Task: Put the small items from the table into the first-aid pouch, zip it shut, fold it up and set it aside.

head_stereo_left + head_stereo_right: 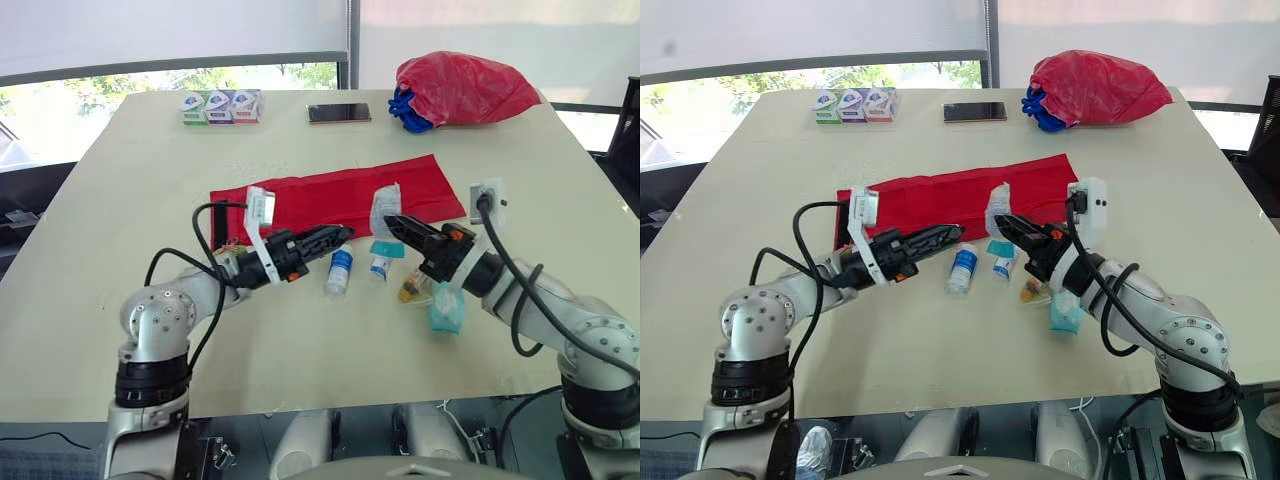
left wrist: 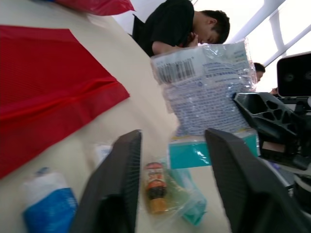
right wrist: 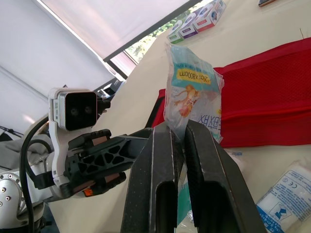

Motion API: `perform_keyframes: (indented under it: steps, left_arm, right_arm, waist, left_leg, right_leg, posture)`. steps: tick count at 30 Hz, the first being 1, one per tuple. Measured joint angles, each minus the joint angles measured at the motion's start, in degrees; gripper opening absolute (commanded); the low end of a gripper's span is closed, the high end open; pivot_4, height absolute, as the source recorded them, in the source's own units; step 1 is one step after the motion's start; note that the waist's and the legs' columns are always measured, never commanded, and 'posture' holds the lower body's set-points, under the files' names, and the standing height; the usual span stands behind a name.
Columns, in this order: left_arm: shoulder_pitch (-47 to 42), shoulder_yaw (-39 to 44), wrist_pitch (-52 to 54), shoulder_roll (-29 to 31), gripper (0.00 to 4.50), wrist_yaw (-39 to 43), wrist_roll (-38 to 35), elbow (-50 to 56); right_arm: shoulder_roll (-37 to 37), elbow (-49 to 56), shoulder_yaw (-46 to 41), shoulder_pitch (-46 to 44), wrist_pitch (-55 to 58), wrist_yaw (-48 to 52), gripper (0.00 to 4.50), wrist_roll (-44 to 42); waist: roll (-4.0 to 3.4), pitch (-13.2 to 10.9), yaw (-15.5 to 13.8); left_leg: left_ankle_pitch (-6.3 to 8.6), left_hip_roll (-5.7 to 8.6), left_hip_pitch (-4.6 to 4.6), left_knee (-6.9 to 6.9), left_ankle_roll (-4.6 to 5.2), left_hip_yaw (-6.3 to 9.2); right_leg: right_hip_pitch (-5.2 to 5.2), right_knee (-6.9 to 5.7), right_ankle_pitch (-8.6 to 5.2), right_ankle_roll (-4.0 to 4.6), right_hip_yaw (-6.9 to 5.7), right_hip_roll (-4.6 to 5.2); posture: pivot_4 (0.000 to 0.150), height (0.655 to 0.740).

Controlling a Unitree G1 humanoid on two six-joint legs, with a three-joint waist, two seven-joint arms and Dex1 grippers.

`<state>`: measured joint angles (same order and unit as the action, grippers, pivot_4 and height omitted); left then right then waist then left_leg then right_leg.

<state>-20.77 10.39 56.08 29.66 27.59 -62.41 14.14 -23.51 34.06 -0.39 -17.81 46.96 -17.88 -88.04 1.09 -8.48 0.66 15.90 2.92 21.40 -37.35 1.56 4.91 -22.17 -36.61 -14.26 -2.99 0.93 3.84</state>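
Small items lie in a loose cluster on the pale table, toward its near side. Nearest is a teal packet, partly under the right forearm. Just beyond it is a small orange-labelled bottle in a clear bag. To their left are a teal-capped tube and a white bottle with a blue label lying on its side.

Both arms are bent at the elbow and reach inward over this cluster, forearms low above the table, so the two claws point at each other. Their tips are near but apart. The left claw hovers above the blue-labelled bottle. Its fingers are partly open with nothing between them. The right claw is pinched narrow on the side edge of a clear bandage packet. The packet stands upright at the claw's tips, lifted off the table.

Just behind the claws, the red first-aid pouch lies flat and unfolded across the middle of the table. The lifted packet rises in front of its near edge.

Farther back, near the far edge, three small boxes stand in a row at the left. A dark phone lies flat at the centre. A crumpled red plastic bag sits at the right with something blue at its left side. In the left wrist view, a person in a dark top is beyond the table.
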Motion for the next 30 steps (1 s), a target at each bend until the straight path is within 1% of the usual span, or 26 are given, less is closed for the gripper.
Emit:
perform_keyframes:
  steps: [1, 2, 3, 4, 8, 11, 12, 15, 18, 20, 26, 29, 30]
  left_arm:
    - [-0.30, -0.26, -1.24, 0.92, 4.15, 0.69, 2.02, -0.71]
    - [-1.00, -1.55, -3.44, 2.72, 4.45, 1.86, 5.63, -1.82]
    - [-1.55, -2.67, -5.58, 4.28, 4.45, 2.88, 8.95, -2.79]
    - [-2.34, -4.52, -9.08, 6.28, 4.45, 4.13, 13.97, -4.69]
    - [-4.42, -9.97, -20.53, 10.43, 4.45, 6.88, 29.81, -12.18]
    - [-5.55, -13.26, -25.89, 11.70, 4.45, 8.53, 37.12, -16.36]
    - [-6.04, -14.93, -28.49, 12.81, 4.45, 8.94, 41.06, -18.43]
    - [-6.03, -16.35, -32.82, 15.73, 4.45, 9.60, 47.91, -22.41]
    - [-6.01, -16.41, -36.40, 17.23, 4.45, 9.73, 52.67, -23.90]
    - [-5.74, -16.05, -37.54, 17.40, 4.45, 9.64, 54.33, -24.03]
    - [-4.02, -15.28, -38.76, 17.08, 4.45, 10.75, 55.80, -24.25]
    - [-4.44, -15.75, -41.05, 15.71, 4.45, 11.19, 57.65, -26.21]
    - [-4.79, -16.17, -42.18, 15.66, 3.92, 11.34, 58.56, -27.25]
  right_arm:
    - [-0.15, -0.15, -0.07, 0.25, -0.13, 0.03, 0.00, -0.21]
    - [-0.56, -0.38, -0.14, 0.67, -0.20, 0.10, 0.00, -0.31]
    - [-0.95, -0.49, -0.19, 1.05, -0.22, 0.16, 0.00, -0.36]
    - [-1.34, -0.53, -0.37, 1.59, -0.24, 0.39, 0.00, -0.49]
    - [-3.25, -0.60, -0.75, 3.04, -0.35, 1.41, 0.00, -1.35]
    - [-4.22, -0.53, -1.19, 4.12, -0.70, 1.89, 0.00, -2.21]
    - [-5.32, 0.07, -1.80, 5.15, -0.88, 2.51, 0.00, -3.00]
    - [-8.28, 1.88, -3.30, 7.79, -1.02, 3.78, 0.00, -4.85]
    - [-10.44, 2.44, -4.78, 9.17, -1.29, 4.76, 0.00, -5.60]
    - [-10.88, 2.72, -5.24, 9.52, -2.08, 5.14, 0.00, -6.17]
    - [-10.53, 3.47, -5.23, 9.55, -4.46, 5.84, 0.00, -8.92]
    - [-9.85, 3.50, -4.87, 9.49, -5.32, 5.99, 0.00, -10.37]
    - [-9.91, 3.50, -4.77, 9.49, -5.37, 6.00, 0.00, -10.42]
  waist:
    - [0.00, 0.00, 0.02]
    - [0.00, 0.00, -0.03]
    - [-0.01, -0.01, -0.04]
    - [-0.02, -0.01, -0.06]
    - [0.01, 0.01, -0.03]
    - [0.01, 0.00, -0.04]
    - [0.02, 0.00, -0.05]
    - [0.06, -0.02, -0.02]
    - [0.10, -0.04, -0.05]
    - [0.10, -0.04, -0.06]
    - [0.11, -0.04, -0.03]
    - [0.12, -0.03, -0.18]
    - [0.16, -0.02, -0.17]
  left_leg:
    - [0.00, 0.00, 0.00, 0.01, 0.00, 0.00]
    - [0.00, 0.00, 0.00, 0.01, 0.00, 0.00]
    - [0.00, 0.00, 0.01, 0.02, 0.00, -0.01]
    - [0.00, 0.01, 0.02, 0.04, 0.01, -0.02]
    - [0.00, 0.00, 0.35, 0.05, 0.01, -0.04]
    - [0.00, 0.00, 0.45, 0.05, 0.01, -0.02]
    - [0.00, 0.00, 0.46, 0.05, 0.02, -0.01]
    - [0.04, 0.00, 0.46, 0.07, 0.08, 0.00]
    - [0.15, -0.01, 0.46, 0.05, 0.29, 0.00]
    - [0.15, -0.02, 0.46, 0.05, 0.30, 0.03]
    - [0.15, -0.05, 0.47, 0.05, 0.30, 0.09]
    - [0.15, -0.05, 0.46, 0.02, 0.30, 0.12]
    - [0.15, -0.04, 0.46, 0.01, 0.30, 0.12]
  right_leg:
    - [0.00, 0.01, 0.00, 0.00, 0.01, -0.01]
    - [0.00, 0.01, 0.00, 0.00, 0.00, -0.01]
    - [-0.02, 0.03, 0.00, 0.00, 0.01, -0.02]
    - [-0.02, 0.04, 0.00, 0.00, 0.02, -0.02]
    - [-0.41, 0.05, 0.02, -0.01, 0.06, 0.01]
    - [-0.44, 0.06, 0.02, -0.01, 0.02, 0.10]
    - [-0.44, 0.07, 0.02, -0.01, 0.02, 0.13]
    - [-0.44, 0.09, 0.02, -0.02, 0.01, 0.19]
    - [-0.43, 0.08, 0.03, -0.03, 0.02, 0.29]
    - [-0.43, 0.08, 0.03, -0.03, 0.03, 0.31]
    - [-0.43, 0.07, 0.03, -0.03, 0.05, 0.32]
    - [-0.43, 0.06, 0.03, -0.03, 0.04, 0.33]
    - [-0.43, 0.06, 0.03, -0.03, 0.04, 0.32]
  posture:
    - [0.150, 0.7400]
    - [0.150, 0.7400]
    - [0.150, 0.7400]
    - [0.150, 0.7400]
    - [0.150, 0.7400]
    - [0.150, 0.7400]
    - [0.150, 0.7400]
    - [0.150, 0.7400]
    - [0.150, 0.7400]
    - [0.150, 0.7400]
    - [0.150, 0.7400]
    - [0.150, 0.7400]
    - [0.150, 0.7400]
